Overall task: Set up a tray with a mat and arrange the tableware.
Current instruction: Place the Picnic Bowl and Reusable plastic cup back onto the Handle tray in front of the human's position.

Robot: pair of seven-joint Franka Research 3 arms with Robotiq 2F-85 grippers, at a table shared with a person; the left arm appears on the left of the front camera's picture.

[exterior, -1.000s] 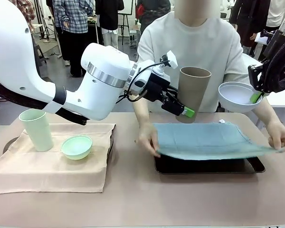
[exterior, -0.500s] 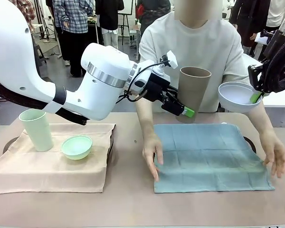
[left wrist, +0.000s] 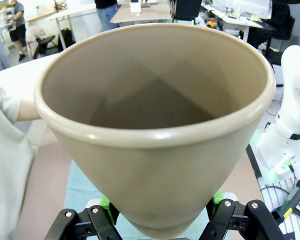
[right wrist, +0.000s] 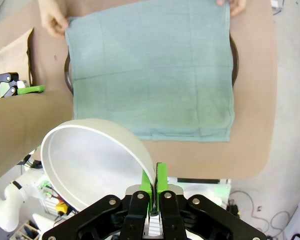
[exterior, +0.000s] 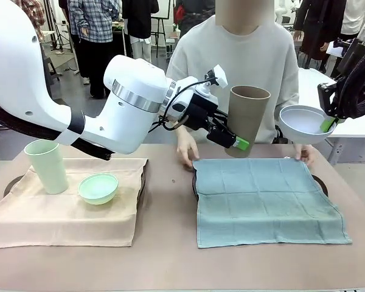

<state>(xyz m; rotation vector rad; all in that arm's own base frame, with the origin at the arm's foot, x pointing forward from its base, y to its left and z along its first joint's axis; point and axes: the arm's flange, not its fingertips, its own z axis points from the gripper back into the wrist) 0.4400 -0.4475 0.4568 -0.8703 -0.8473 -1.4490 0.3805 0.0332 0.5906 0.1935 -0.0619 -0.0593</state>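
The table (exterior: 170, 255) carries two settings. On the robot's left a beige mat (exterior: 61, 213) covers a tray, with the mint green tumbler (exterior: 46, 165) standing upright on it and the mint green bowl (exterior: 98, 187) just beside. On the right a blue-green mat (exterior: 264, 198) is spread flat over a dark tray (exterior: 317, 181), of which only the rim edges peek out. The mat overhangs the tray's near edge onto the table.

The person (exterior: 231, 67) sits at the far side, with one hand (exterior: 184, 149) at the mat's far left corner and the other hand (exterior: 305, 153) at its far right corner.

The likeliest trouble is timing: if either arm descends while those hands are at the corners, it may press on fingers or drag the cloth. A tumbler set on the overhanging near part of the mat would have no tray under it. The tall tumbler could also tip if released while slanted.

The left arm reaches across the middle, its forearm roughly level above the table. The left gripper (exterior: 234, 141) is closed on the lower body of the tan-brown tumbler (exterior: 246, 120), which hangs in the air, mouth up and slightly tilted, over the mat's far left part.

The right gripper (right wrist: 154, 192) pinches the rim of the white bowl (right wrist: 92, 162) between narrow jaws. The bowl is held high above the mat's right side, tipped so that its hollow faces the wrist camera.
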